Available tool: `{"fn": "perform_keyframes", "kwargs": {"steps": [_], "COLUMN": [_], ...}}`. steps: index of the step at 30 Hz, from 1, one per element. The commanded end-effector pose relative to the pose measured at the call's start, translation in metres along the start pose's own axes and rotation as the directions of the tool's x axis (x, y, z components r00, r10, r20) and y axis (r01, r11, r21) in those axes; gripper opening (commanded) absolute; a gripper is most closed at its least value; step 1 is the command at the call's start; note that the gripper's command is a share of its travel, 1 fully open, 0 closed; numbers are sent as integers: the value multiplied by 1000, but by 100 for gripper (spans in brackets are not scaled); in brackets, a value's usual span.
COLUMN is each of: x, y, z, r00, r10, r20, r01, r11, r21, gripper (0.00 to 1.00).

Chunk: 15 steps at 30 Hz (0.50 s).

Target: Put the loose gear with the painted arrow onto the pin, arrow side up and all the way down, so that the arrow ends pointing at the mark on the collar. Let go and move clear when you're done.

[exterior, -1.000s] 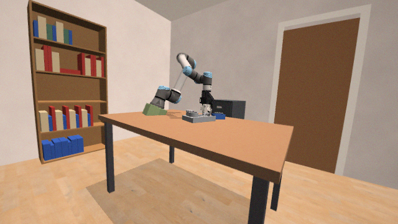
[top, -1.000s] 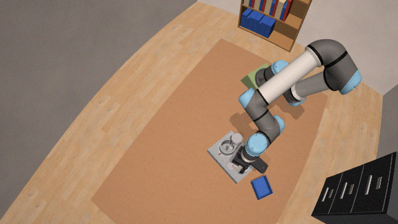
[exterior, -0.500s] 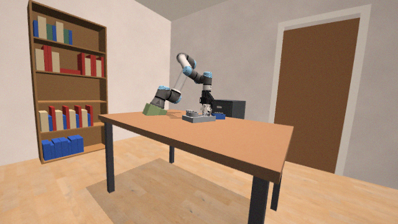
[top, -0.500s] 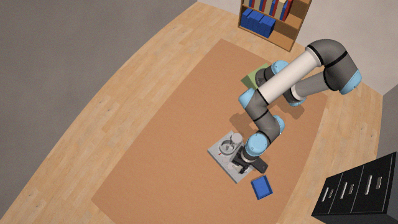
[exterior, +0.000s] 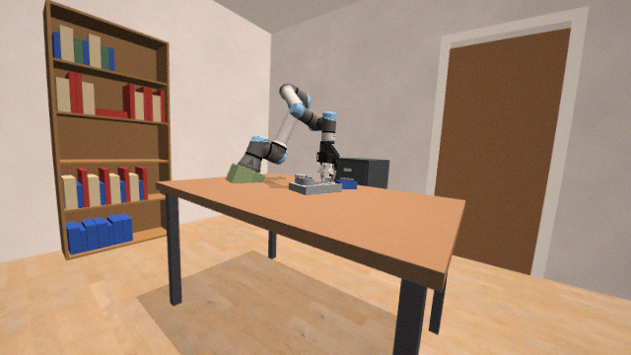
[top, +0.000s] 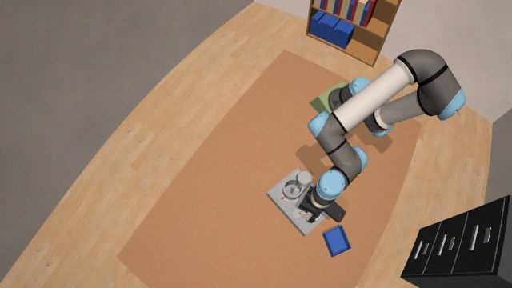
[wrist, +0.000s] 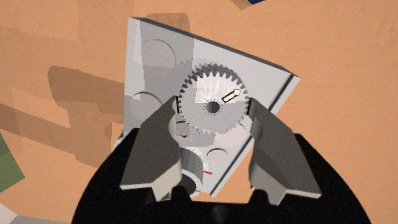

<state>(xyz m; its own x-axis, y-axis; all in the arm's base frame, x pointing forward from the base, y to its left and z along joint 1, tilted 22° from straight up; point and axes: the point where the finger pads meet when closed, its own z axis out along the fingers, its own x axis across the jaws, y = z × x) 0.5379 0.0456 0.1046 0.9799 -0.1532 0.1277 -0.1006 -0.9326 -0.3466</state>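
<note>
Gripping the gear (wrist: 212, 104), the hand (wrist: 214, 107); no writing legible.

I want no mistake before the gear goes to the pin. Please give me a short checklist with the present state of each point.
1. Gear gripped between the fingers: ok.
2. Arrow side up: ok.
3. Gear bore above the pin: cannot tell; the pin is not clearly seen.
4. Red mark in view on the plate: ok.
5. Arrow pointing at the mark: not ok; it points to the upper right of the wrist view, the mark lies below the gear.
6. Gear seated all the way down: cannot tell.
</note>
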Motion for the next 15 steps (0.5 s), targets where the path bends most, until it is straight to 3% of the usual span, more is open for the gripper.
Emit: {"fn": "perform_keyframes", "kwargs": {"steps": [1, 15], "x": [1, 0], "y": [0, 0], "z": [-9, -37], "r00": [1000, 1000], "r10": [0, 0], "r20": [-2, -2], "r01": [0, 0], "r11": [1000, 1000], "r21": [0, 0], "gripper": [0, 0]}}
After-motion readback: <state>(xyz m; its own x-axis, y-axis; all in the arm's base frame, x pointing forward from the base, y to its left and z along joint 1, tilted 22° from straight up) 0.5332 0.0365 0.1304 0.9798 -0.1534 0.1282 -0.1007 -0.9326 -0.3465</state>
